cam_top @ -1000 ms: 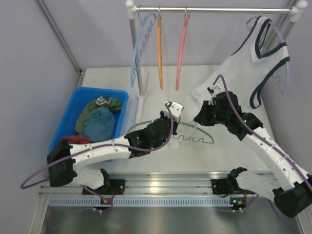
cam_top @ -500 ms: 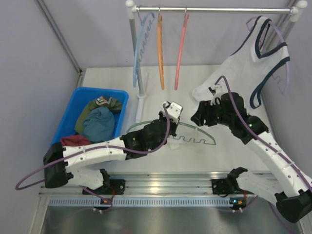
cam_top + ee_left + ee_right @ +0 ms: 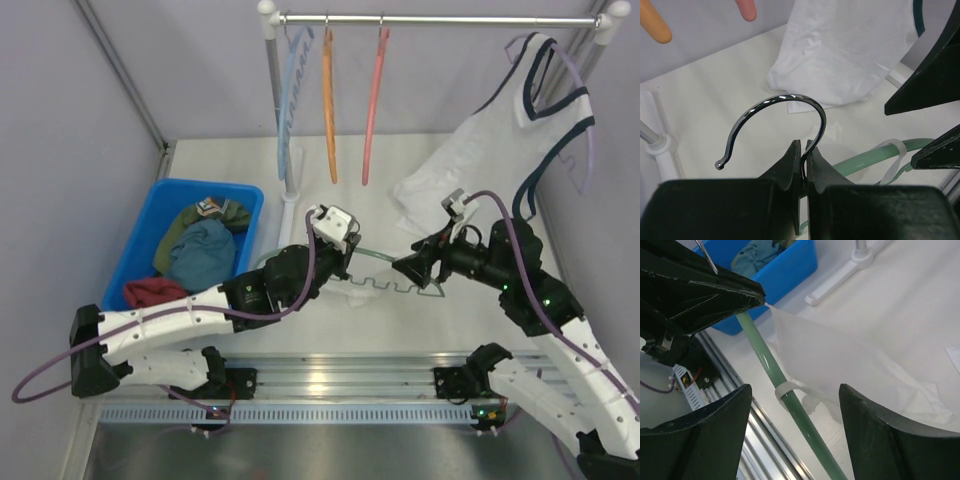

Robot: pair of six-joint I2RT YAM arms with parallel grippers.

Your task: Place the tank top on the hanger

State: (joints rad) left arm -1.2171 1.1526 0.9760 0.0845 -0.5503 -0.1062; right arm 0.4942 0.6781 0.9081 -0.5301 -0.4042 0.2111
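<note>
Tank top [image 3: 840,365] properties: thin, soft, very light fabric. It drapes and wrinkles, offers no stiffness to push against, and probably slides easily on smooth plastic. It hangs in the air from the hanger [image 3: 385,288], with one strap [image 3: 785,390] looped around the hanger arm nearer the right gripper [image 3: 795,388].

Hanger properties: thin, stiff, light plastic that likely flexes under side load. The metal hook [image 3: 775,107] is smooth and may twist in a pinch.

Tool state:
- Left gripper [image 3: 803,150]: jaws pressed together on the hook stem, just above the plastic
- Right gripper: fingers spread wide on either side of the hanger arm and strap, with no contact visible

Recommended hold, judged from this layout: pinch the fabric at a hemmed edge, such as the free strap or the neckline, where the doubled layer gives more grip. Avoid the loose body, which would only bunch. Keep the looped arm level so the strap does not slip off
</note>
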